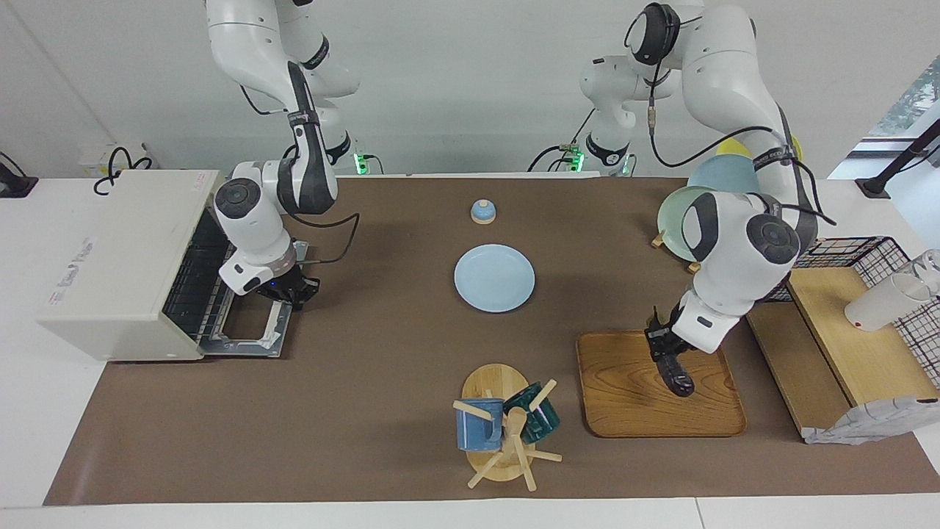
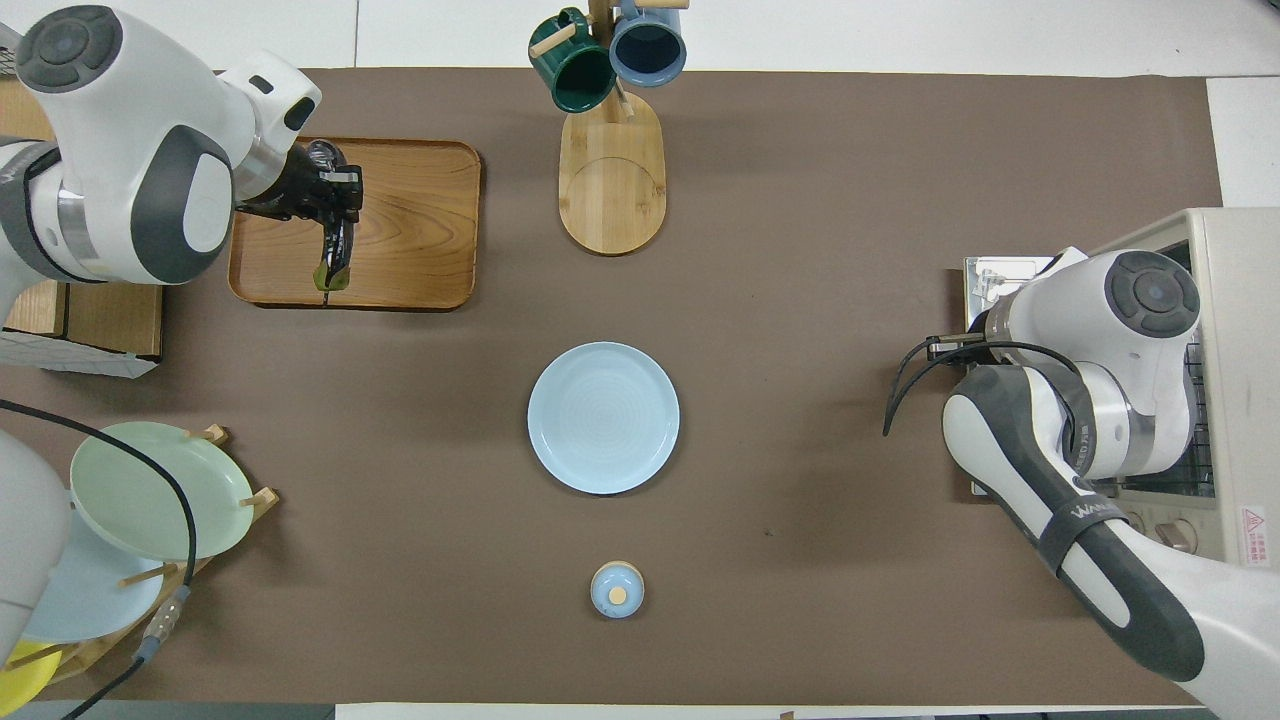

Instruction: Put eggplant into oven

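The dark purple eggplant (image 1: 677,376) (image 2: 337,245) hangs slanted over the wooden tray (image 1: 624,400) (image 2: 420,230), with my left gripper (image 1: 664,347) (image 2: 328,195) shut on its upper end. Whether its lower tip touches the tray I cannot tell. The cream-white oven (image 1: 110,257) (image 2: 1240,300) stands at the right arm's end of the table. Its door (image 1: 250,339) lies dropped flat and the wire rack shows inside. My right gripper (image 1: 292,292) is shut at the door's free edge, on the handle. In the overhead view the arm's wrist hides that gripper.
A light blue plate (image 1: 494,278) lies mid-table, with a small blue lidded pot (image 1: 482,211) nearer the robots. A mug rack (image 1: 507,426) stands beside the tray. A plate rack (image 1: 698,213), a wooden shelf (image 1: 852,330) and a wire basket (image 1: 881,257) crowd the left arm's end.
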You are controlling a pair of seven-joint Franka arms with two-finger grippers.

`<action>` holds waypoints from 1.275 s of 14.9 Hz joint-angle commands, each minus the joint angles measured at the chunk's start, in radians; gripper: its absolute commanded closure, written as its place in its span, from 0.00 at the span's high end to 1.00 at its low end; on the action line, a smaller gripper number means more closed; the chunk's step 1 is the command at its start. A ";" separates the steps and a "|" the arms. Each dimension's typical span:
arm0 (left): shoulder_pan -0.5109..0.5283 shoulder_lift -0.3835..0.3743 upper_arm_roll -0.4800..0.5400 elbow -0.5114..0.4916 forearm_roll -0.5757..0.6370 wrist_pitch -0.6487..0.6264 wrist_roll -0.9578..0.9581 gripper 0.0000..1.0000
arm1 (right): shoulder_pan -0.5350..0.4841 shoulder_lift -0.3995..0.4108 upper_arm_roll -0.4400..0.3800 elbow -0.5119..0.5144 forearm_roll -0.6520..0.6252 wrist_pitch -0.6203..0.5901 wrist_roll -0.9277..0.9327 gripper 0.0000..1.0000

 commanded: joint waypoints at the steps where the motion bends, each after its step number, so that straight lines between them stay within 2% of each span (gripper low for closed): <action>1: -0.103 -0.115 0.014 -0.072 -0.040 -0.077 -0.189 0.00 | -0.012 -0.001 0.049 0.042 0.012 -0.020 0.030 0.00; 2: -0.140 -0.138 0.014 -0.103 -0.040 -0.076 -0.232 0.00 | -0.012 -0.002 0.059 0.070 0.012 -0.052 0.031 0.00; 3: -0.174 -0.163 0.012 -0.132 -0.043 -0.077 -0.263 0.00 | -0.012 -0.002 0.072 0.108 0.014 -0.098 0.034 0.05; 5: -0.240 -0.204 0.012 -0.204 -0.072 -0.067 -0.322 0.00 | -0.012 -0.002 0.092 0.161 0.014 -0.148 0.071 0.33; 7: -0.324 -0.238 0.014 -0.285 -0.082 0.002 -0.404 0.00 | -0.015 -0.002 0.102 0.191 0.014 -0.174 0.085 0.47; 9: -0.395 -0.273 0.012 -0.387 -0.083 0.134 -0.473 0.00 | -0.017 0.001 0.102 0.217 0.014 -0.214 0.083 0.68; 10: -0.419 -0.291 0.012 -0.440 -0.085 0.198 -0.505 0.00 | -0.015 0.001 0.102 0.218 0.014 -0.215 0.083 0.89; 11: -0.450 -0.304 0.012 -0.486 -0.085 0.246 -0.527 0.00 | -0.015 0.001 0.102 0.218 0.014 -0.215 0.083 0.92; 14: -0.524 -0.287 0.014 -0.562 -0.085 0.335 -0.544 0.00 | -0.014 0.002 0.102 0.219 0.012 -0.215 0.083 0.92; 19: -0.548 -0.266 0.017 -0.617 -0.083 0.389 -0.545 0.00 | -0.014 0.001 0.102 0.218 0.012 -0.215 0.083 0.92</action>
